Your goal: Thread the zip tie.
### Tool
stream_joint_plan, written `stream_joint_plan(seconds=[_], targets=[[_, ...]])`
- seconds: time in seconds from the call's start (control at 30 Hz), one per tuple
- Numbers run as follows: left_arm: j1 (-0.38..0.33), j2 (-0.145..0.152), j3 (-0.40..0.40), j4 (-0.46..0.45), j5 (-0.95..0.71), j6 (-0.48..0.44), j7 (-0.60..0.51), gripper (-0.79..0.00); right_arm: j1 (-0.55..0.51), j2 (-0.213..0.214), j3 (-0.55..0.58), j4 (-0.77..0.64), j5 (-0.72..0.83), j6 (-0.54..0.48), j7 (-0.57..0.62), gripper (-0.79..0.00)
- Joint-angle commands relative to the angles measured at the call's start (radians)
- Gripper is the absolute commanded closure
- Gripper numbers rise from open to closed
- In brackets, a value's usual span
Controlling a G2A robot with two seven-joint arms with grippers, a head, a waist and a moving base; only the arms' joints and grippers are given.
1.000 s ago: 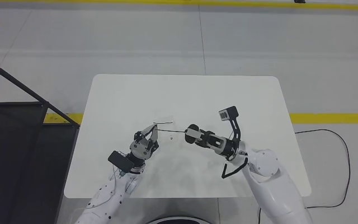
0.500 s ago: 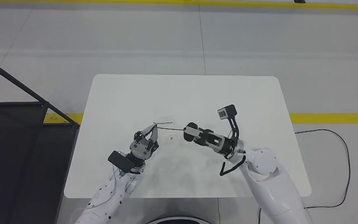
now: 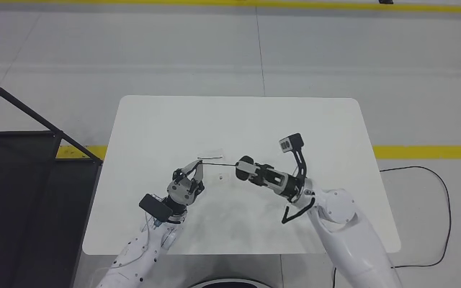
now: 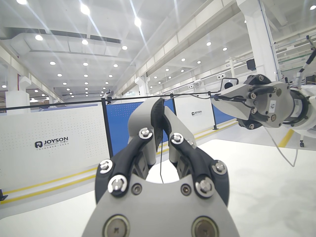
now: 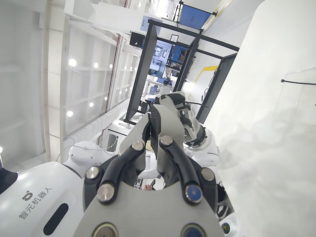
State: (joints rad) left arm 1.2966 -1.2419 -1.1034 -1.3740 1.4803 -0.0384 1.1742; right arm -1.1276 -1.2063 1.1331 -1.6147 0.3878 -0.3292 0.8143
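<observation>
zip tie (image 3: 222, 166): stretched between my two grippers, above the middle of the table (image 3: 288, 122) | left gripper (image 4: 161, 104): pinching one end | right gripper (image 5: 153, 110): pinching the other end

There is one white tabletop (image 3: 288, 122), two hands, namely the left hand (image 3: 191, 171) and the right hand (image 3: 241, 168), and two black zip ties that can be counted: the held zip tie (image 3: 220, 165) at frame centre and the loose zip tie (image 3: 209, 155) just above it.
</observation>
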Motion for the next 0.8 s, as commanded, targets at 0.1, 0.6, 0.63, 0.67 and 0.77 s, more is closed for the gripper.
stream_joint_plan(seconds=[0.1, 0.6, 0.63, 0.67, 0.77], targets=[[0.0, 0.0, 0.0, 0.0, 0.0, 0.0, 0.0, 0.0, 0.008, -0.001, -0.008, 0.002, -0.019, 0.03, 0.001, 0.0], [0.0, 0.0, 0.0, 0.0, 0.0, 0.0, 0.0, 0.0, 0.03, -0.004, -0.035, 0.003, -0.093, 0.108, -0.035, 0.0], [0.0, 0.0, 0.0, 0.0, 0.0, 0.0, 0.0, 0.0, 0.031, -0.004, -0.037, 0.002, -0.102, 0.114, -0.04, 0.0], [0.0, 0.0, 0.0, 0.0, 0.0, 0.0, 0.0, 0.0, 0.032, -0.005, -0.039, 0.0, -0.106, 0.116, -0.044, 0.0], [0.0, 0.0, 0.0, 0.0, 0.0, 0.0, 0.0, 0.0, 0.033, -0.005, -0.044, -0.001, -0.119, 0.127, -0.053, 0.0]])
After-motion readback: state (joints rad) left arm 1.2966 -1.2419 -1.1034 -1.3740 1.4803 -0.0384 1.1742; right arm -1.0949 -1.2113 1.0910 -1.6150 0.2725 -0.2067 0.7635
